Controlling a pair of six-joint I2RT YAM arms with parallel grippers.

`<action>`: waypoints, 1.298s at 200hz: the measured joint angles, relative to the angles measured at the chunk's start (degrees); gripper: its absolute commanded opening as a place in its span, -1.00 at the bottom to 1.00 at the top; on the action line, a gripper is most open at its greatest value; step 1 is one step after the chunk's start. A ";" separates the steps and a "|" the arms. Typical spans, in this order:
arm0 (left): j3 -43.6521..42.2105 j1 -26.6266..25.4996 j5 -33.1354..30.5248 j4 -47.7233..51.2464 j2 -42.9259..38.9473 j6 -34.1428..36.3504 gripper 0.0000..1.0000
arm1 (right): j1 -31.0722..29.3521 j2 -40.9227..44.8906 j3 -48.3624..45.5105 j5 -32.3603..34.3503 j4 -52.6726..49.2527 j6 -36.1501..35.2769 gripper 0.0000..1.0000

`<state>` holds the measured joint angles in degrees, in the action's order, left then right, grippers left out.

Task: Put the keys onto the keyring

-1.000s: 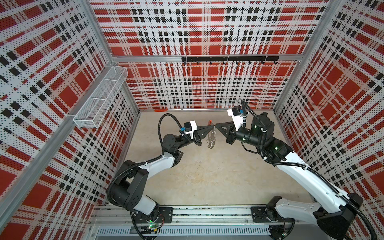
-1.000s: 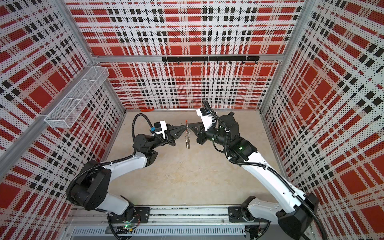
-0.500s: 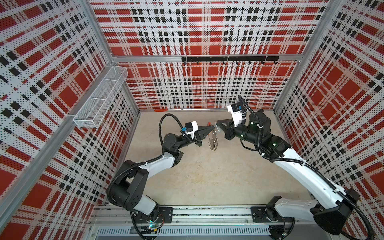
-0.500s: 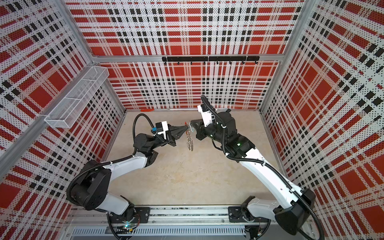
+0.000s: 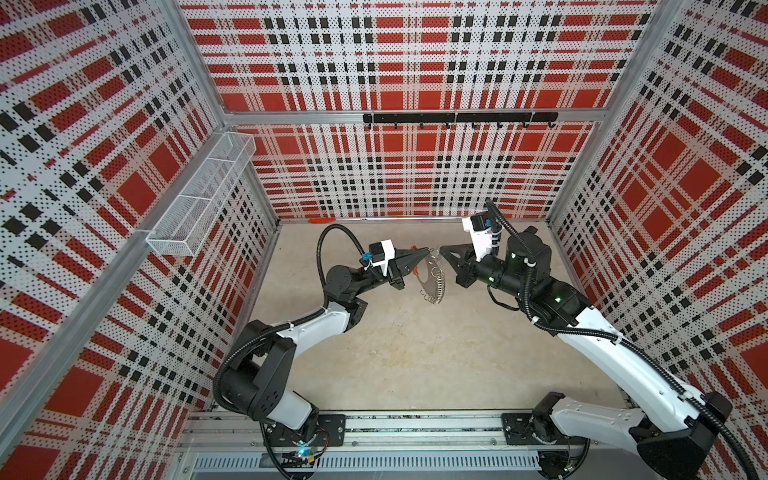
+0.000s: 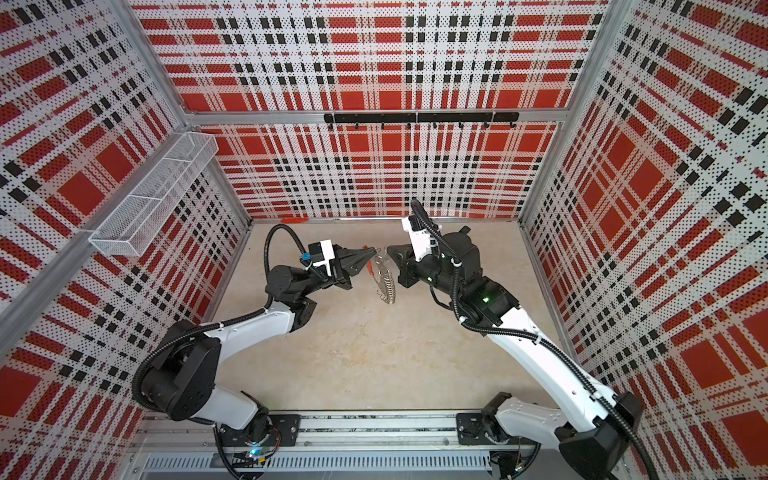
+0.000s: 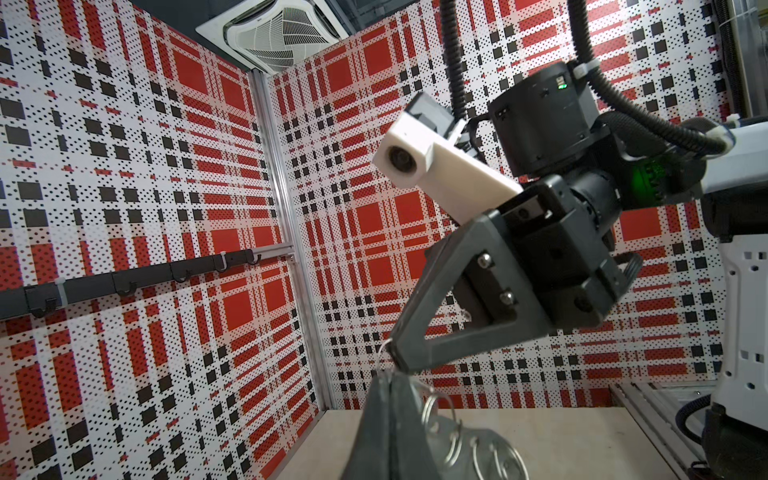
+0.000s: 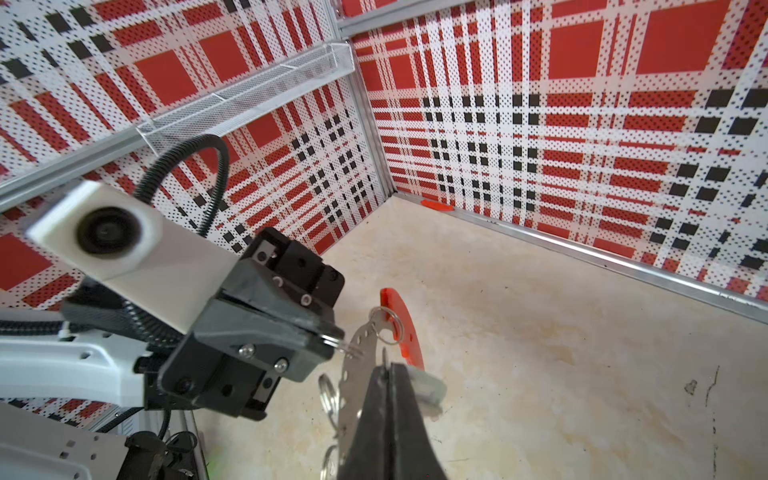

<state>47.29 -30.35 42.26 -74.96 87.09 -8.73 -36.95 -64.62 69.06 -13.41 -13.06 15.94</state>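
The keyring [image 5: 432, 284] [image 6: 386, 282], a grey hoop fringed with wire loops and bearing a red segment [image 8: 401, 328], hangs above the floor between both arms. My left gripper [image 5: 427, 250] [image 7: 390, 374] is shut on one of its top wire loops. My right gripper [image 5: 442, 249] [image 8: 388, 365] faces it tip to tip and is shut on the keys. The pale teal tag [image 8: 428, 388] juts out beside its jaws, against the hoop's plate [image 8: 357, 374]. The key's metal blade is hidden. In both top views the keys are too small to make out.
An orange-red strip [image 5: 322, 220] lies at the foot of the back wall. A white wire basket [image 5: 203, 195] hangs on the left wall. A black hook rail [image 5: 457, 118] runs along the back wall. The bare beige floor [image 5: 415, 353] lies below the grippers.
The right arm's wrist shifted a little while its tip stayed at the top of the keyring. The hanging keyring drifted slightly to the right. Both grippers stayed shut.
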 measured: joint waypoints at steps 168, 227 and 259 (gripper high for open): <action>0.02 0.11 -0.07 0.07 0.20 0.00 -1.00 | -0.02 -2.89 0.63 -5.42 0.74 -0.68 -1.00; 0.02 0.15 -0.07 0.04 0.37 -0.04 -1.00 | -0.02 -2.86 0.66 -4.96 0.61 -0.72 -1.00; 0.02 0.20 -0.07 0.02 0.57 -0.13 -1.00 | -0.02 -2.86 0.66 -4.83 0.46 -0.76 -1.00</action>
<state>47.31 -30.15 42.19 -74.94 87.66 -8.86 -36.97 -67.48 69.71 -18.24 -12.60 15.18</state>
